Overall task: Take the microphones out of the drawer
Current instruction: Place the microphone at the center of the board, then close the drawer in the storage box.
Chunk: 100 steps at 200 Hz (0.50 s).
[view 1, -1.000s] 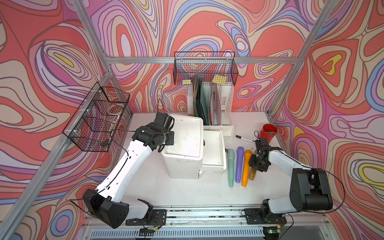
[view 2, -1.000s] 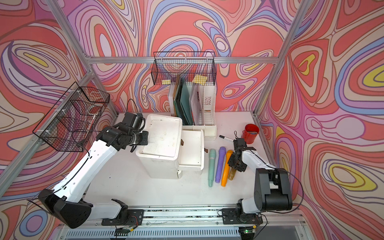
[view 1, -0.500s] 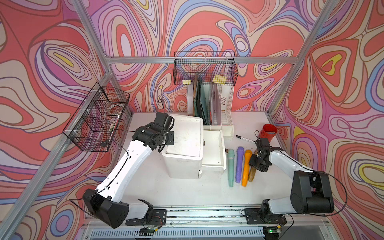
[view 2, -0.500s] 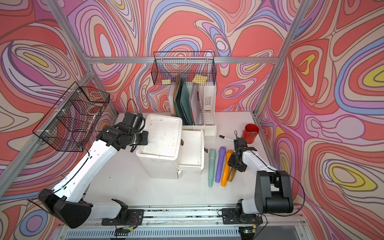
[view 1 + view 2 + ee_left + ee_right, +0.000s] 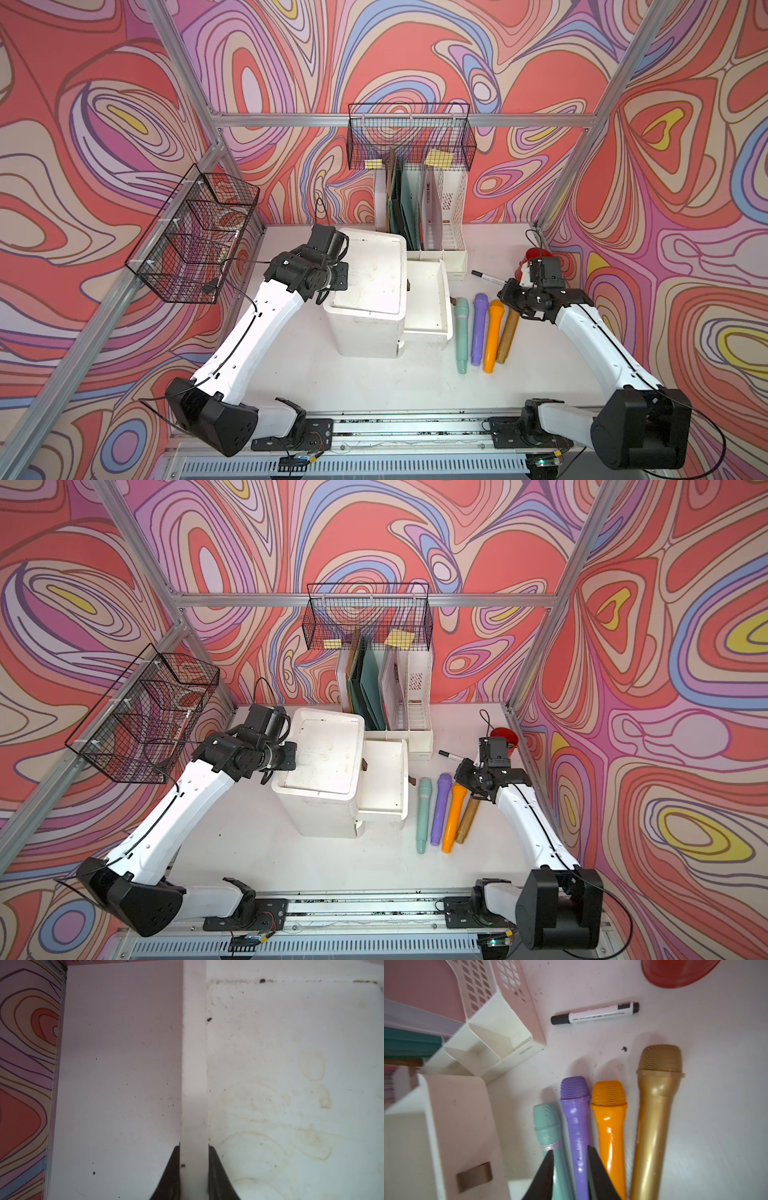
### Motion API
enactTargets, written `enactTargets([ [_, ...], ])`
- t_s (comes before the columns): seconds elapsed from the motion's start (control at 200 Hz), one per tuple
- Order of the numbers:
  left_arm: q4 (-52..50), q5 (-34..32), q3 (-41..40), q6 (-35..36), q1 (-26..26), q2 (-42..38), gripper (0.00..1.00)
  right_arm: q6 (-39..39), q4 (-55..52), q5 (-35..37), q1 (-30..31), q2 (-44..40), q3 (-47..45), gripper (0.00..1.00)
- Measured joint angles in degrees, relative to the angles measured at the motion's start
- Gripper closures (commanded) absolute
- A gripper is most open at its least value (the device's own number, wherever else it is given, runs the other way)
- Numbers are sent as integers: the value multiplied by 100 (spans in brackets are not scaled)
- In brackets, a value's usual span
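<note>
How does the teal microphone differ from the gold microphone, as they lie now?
The teal microphone is pale green, the gold microphone metallic gold. The teal one lies next to the open drawer; the gold one lies at the row's other end, farthest from it. In both top views the gold one slants more than the teal one. Both lie flat on the table, outside the drawer, heads toward the back wall.

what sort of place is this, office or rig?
Likely a robot test cell: aluminium frame, printed swirl walls, arms on a base rail, desk props like file rack and drawer unit.
</note>
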Motion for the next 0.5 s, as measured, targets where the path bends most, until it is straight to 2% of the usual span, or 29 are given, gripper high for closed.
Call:
enactTargets([
  [0.095, 0, 0, 0, -2, 0, 2, 100, 155, 398, -511, 0, -72, -212, 100],
  [0.295, 0, 0, 0, -13, 0, 4, 100, 588, 1408, -1449, 109, -81, -905, 100],
  [0.501, 0, 2, 0, -15, 0, 7, 100, 988, 2175, -1832, 636, -55, -1266, 100],
])
